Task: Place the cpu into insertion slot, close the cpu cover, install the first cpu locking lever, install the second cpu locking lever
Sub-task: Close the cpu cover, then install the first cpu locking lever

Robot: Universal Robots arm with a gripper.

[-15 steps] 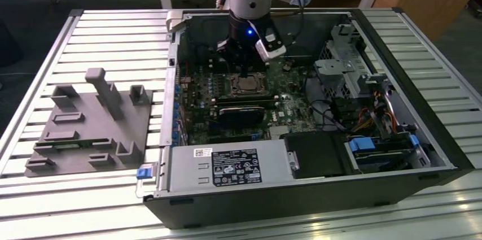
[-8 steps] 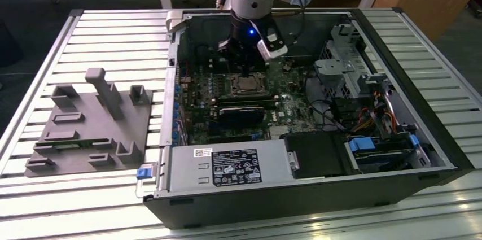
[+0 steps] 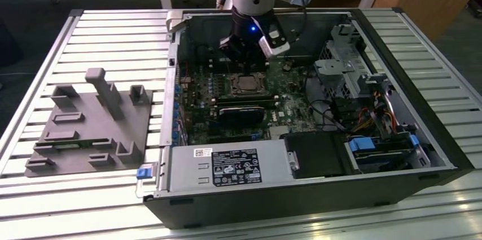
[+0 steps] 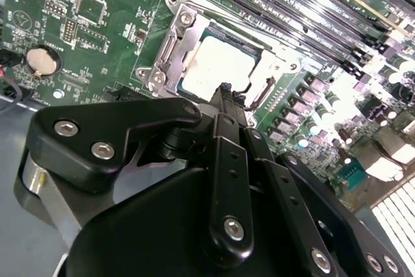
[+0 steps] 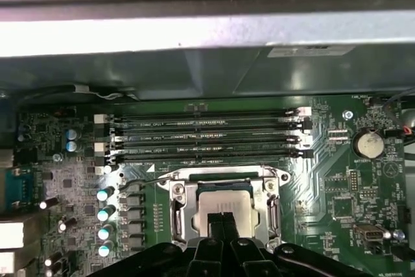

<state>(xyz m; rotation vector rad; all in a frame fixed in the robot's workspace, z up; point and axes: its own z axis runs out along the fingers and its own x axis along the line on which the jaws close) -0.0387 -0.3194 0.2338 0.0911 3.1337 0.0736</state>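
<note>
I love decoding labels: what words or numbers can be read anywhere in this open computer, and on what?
power supply label: print too small to read.
memory slots: white lettering, too blurred to read.
case wall sticker: unreadable.
Nothing can be quoted.

Slatted pale metal desk point(image 3: 113, 31), its ribs running across the exterior view. Directly on it lie two things: a black computer case point(image 3: 301, 209), on its side with the open face up, and, just beside it on the exterior view's left, a grey fixture plate point(image 3: 90, 132) bearing upright blocks.
</note>
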